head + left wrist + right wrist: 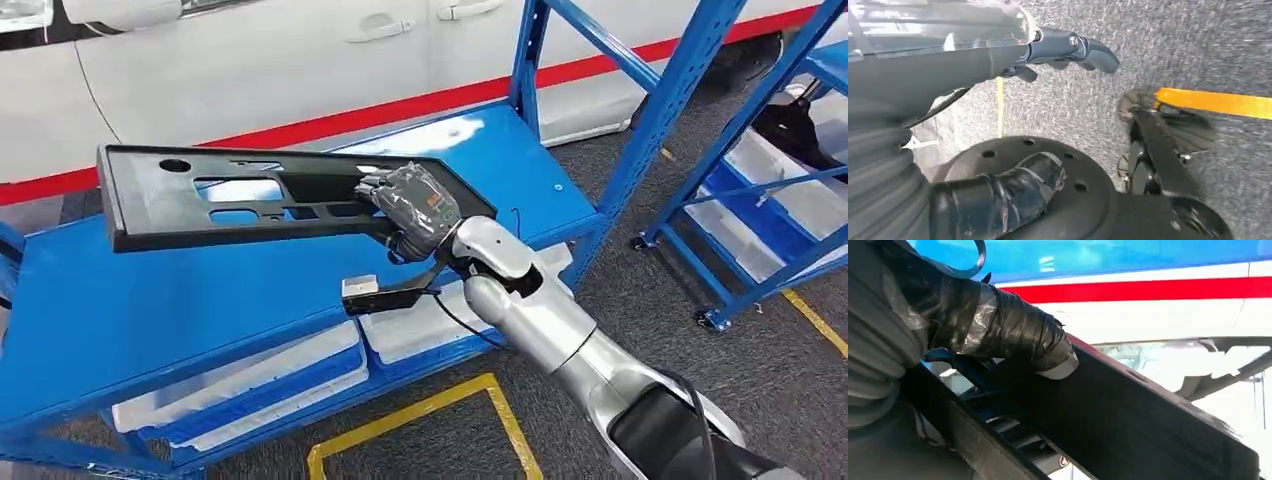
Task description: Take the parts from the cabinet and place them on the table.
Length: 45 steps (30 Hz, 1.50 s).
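Our right hand (418, 208) grips the long black part (230, 195) at its right end, holding it tilted above the blue shelf (150, 300). Our left hand (1068, 47) hangs over the grey floor (1173, 45), fingers curled in on nothing.

Right arm reaches toward 11 o'clock, its robot hand (412, 212) clamped closed; left robot hand (1068, 47) hangs, fingers curled.

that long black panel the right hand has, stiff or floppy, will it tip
Probably stiff: the black panel juts out straight, without sagging. Held by the right hand near one end, it likely wants to tip down at its far end. The cutouts suggest it is fairly light.
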Each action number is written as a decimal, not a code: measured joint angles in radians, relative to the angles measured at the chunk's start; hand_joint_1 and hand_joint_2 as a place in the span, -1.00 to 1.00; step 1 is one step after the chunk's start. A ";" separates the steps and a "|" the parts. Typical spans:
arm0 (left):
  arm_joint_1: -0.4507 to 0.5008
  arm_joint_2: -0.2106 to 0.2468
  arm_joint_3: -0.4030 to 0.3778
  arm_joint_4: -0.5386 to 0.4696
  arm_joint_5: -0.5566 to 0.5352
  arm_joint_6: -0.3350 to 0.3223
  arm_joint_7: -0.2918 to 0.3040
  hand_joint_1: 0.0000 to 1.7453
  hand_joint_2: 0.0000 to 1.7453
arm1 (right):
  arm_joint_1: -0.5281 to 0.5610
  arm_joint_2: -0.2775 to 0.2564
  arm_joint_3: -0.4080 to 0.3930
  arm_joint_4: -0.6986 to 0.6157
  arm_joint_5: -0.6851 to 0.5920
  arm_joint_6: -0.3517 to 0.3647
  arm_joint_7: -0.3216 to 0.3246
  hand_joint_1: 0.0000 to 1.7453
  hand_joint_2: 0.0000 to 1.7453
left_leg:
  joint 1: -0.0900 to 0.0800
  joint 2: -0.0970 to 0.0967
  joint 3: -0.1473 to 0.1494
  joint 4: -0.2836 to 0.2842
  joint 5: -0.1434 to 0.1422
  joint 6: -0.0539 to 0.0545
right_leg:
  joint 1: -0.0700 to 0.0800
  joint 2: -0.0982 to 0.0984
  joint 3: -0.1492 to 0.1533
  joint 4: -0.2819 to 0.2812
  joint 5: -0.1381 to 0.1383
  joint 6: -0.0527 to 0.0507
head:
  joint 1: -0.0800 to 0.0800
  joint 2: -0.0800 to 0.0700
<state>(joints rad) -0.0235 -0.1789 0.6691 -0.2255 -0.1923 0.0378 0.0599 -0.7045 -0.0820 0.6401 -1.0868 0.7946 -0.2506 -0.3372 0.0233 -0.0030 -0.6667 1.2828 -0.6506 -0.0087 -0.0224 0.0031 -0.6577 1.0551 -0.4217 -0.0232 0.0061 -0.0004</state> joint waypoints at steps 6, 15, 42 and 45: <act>-0.002 0.004 0.011 -0.001 -0.011 -0.008 0.000 -1.00 1.00 | 0.006 -0.012 0.000 -0.025 -0.006 0.006 -0.013 1.00 1.00 | -0.022 0.001 0.188 -0.239 0.090 0.049 | 0.018 0.001 -0.053 0.000 0.053 -0.001 | 0.000 0.000; -0.005 0.006 0.013 -0.005 -0.019 -0.013 0.000 -1.00 1.00 | 0.005 -0.031 0.003 -0.055 -0.011 0.019 -0.019 1.00 1.00 | -0.020 0.010 0.131 -0.305 0.194 0.061 | 0.006 -0.002 -0.107 0.173 -0.125 0.047 | 0.000 0.000; -0.001 0.020 0.037 -0.008 -0.039 -0.030 -0.006 -1.00 1.00 | -0.034 -0.032 0.036 -0.098 -0.040 0.053 -0.004 1.00 1.00 | -0.016 0.036 0.163 -0.299 0.157 0.033 | 0.000 -0.120 -0.029 -0.011 0.046 0.044 | 0.000 0.000; -0.006 0.020 0.038 -0.008 -0.040 -0.029 -0.006 -1.00 1.00 | -0.034 -0.037 0.041 -0.098 -0.041 0.053 -0.004 1.00 1.00 | -0.020 0.011 0.118 -0.298 0.199 0.054 | 0.001 -0.017 -0.069 0.144 -0.129 0.045 | 0.000 0.000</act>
<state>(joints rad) -0.0296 -0.1587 0.7073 -0.2331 -0.2323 0.0084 0.0538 -0.7386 -0.1186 0.6809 -1.1852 0.7534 -0.1980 -0.3414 0.0033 0.0079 -0.5488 0.9843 -0.4513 0.0450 -0.0215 -0.0136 -0.7266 1.1988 -0.5510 0.0213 0.0065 -0.0004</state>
